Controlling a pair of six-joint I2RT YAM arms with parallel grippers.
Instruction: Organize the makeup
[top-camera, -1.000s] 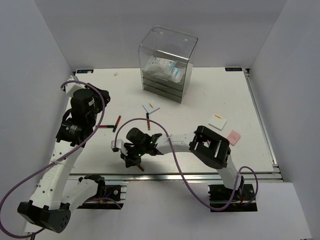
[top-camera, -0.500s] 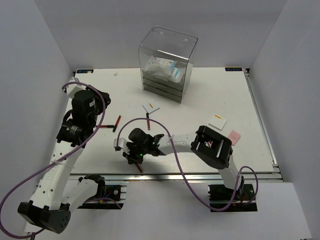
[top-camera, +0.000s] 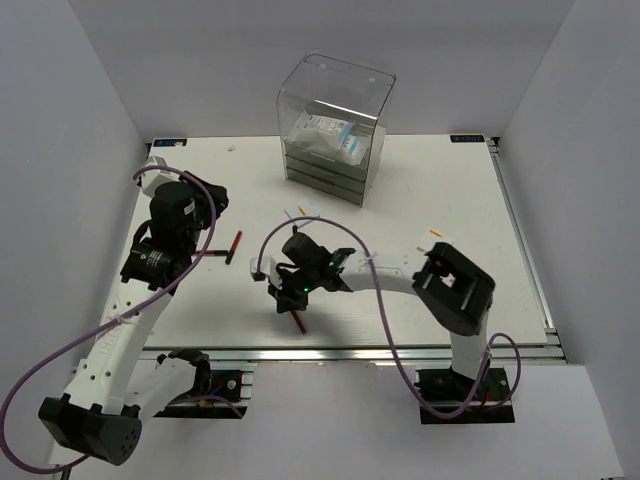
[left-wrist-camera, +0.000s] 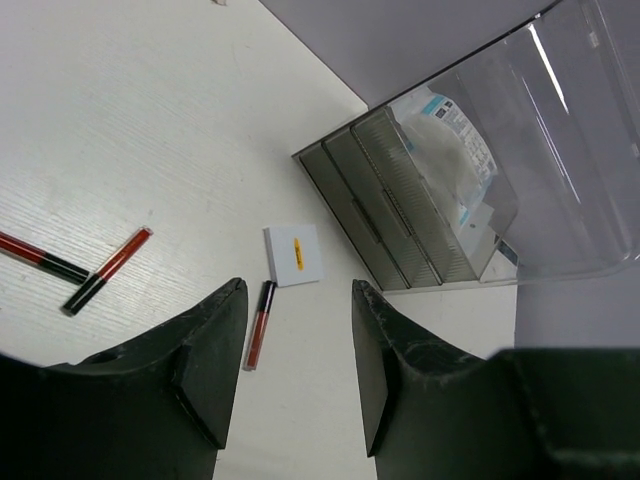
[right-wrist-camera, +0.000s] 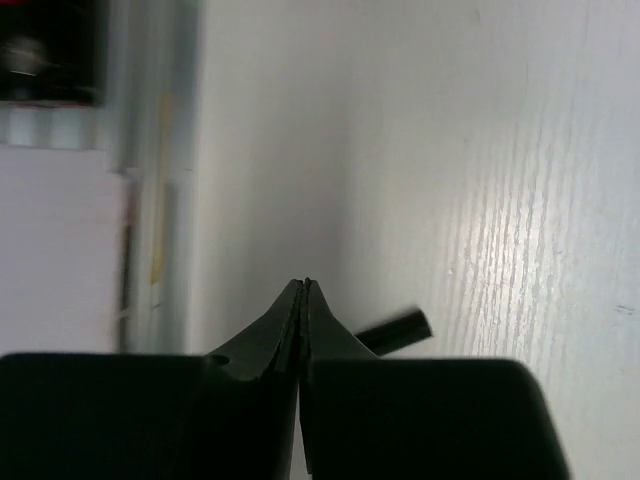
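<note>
The dark-red stick (top-camera: 297, 322) is the one in play. It's at the near-middle of the table (top-camera: 430, 180), poking out from under the right gripper (top-camera: 292, 302). In the wrist view the jaws are squeezed practically together with the stick's black end showing beside them, so I'd call it pinched (the actual contact spot is hidden, though).

My guess is it's light, rigid and slick, and round enough to roll or swivel if held near one end. Gripping across its middle seems safer.

Another stick (top-camera: 233, 247) and its twin (top-camera: 208, 253) lie close together near the left arm. A third one (left-wrist-camera: 259, 325) sits just beside a white square (left-wrist-camera: 293, 255). The left gripper (left-wrist-camera: 297, 300) hangs above them, half open with nothing in it.

At the far side is the clear drawer box (top-camera: 330, 80). A packet (top-camera: 328, 135) with white contents sits in the top section, above three closed drawers (left-wrist-camera: 385, 205). Can't tell what's inside those.
</note>
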